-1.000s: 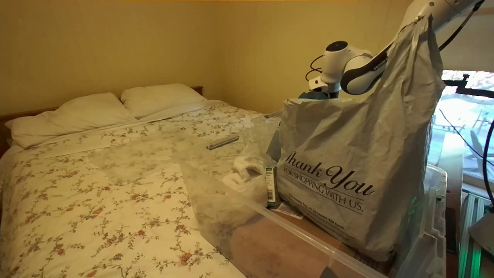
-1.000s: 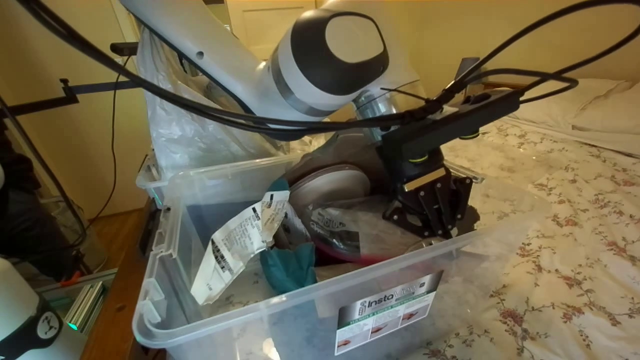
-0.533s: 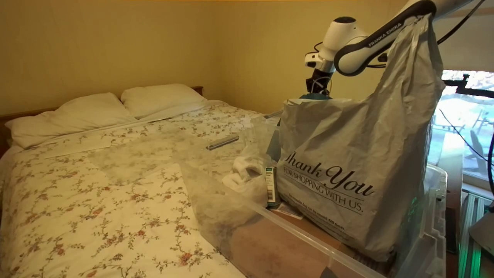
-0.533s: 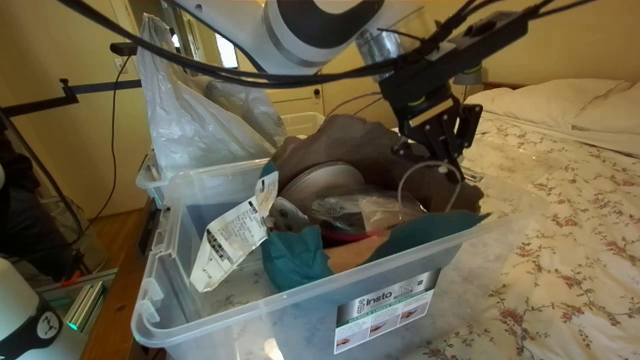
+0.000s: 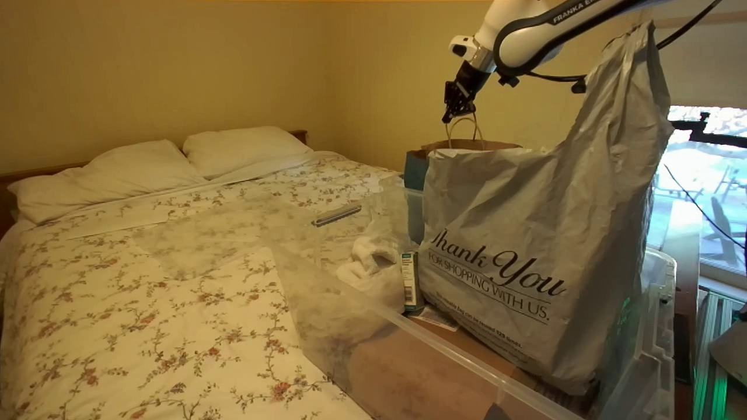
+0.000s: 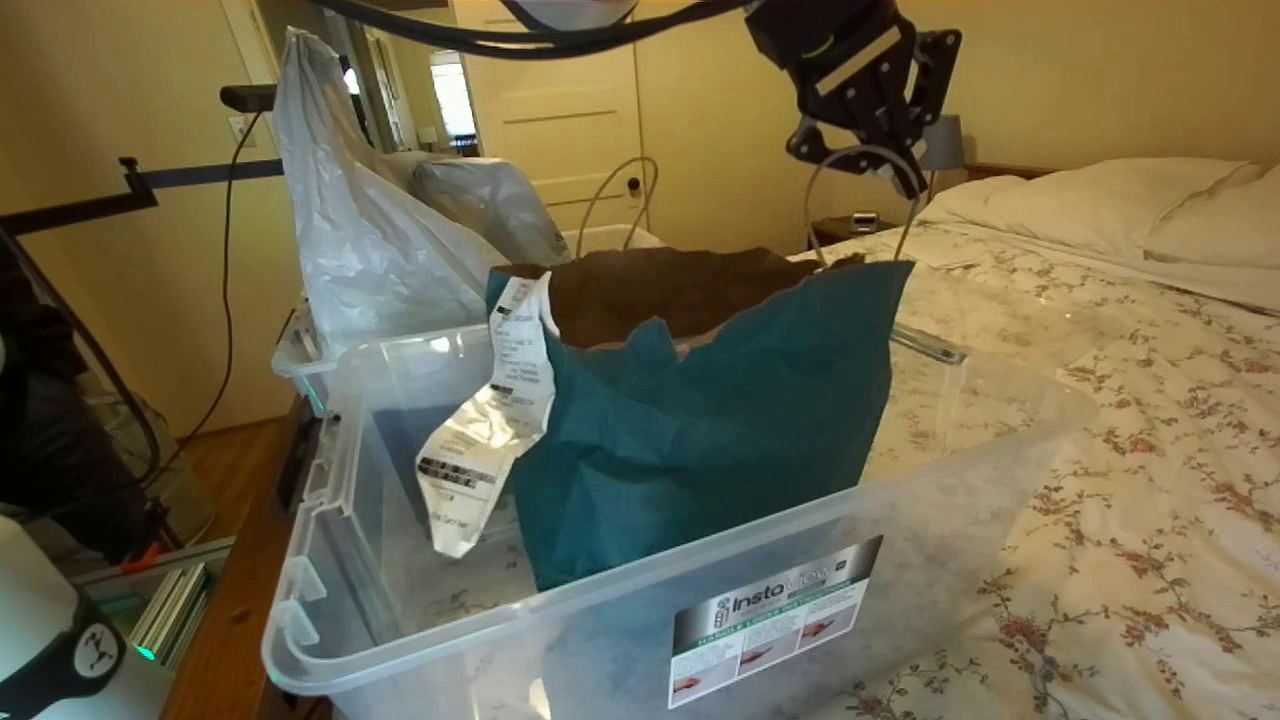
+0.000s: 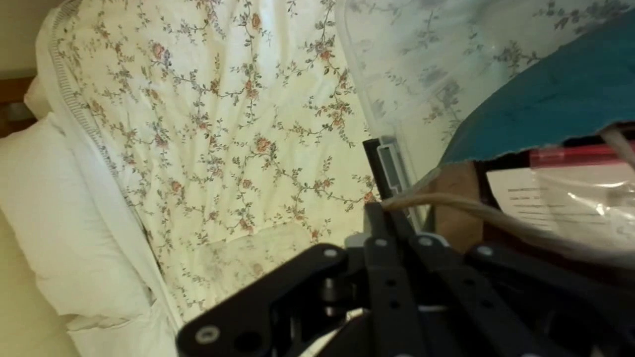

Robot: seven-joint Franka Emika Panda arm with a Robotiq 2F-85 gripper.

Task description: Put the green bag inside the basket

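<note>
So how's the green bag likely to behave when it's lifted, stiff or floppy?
The green bag will probably flex and crumple, given how creased and ragged-edged it looks. It may tilt or swing, since the tool grips just one handle. The clear packet visible inside it in the wrist view might then slide.

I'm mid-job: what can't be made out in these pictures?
Green bag: in an exterior view, mostly hidden behind the grey bag.
Its base: in an exterior view, behind the hazy basket.
Receipt print: in an exterior view, too small.
Handle: wrist view, partly cut off by the right edge.
</note>
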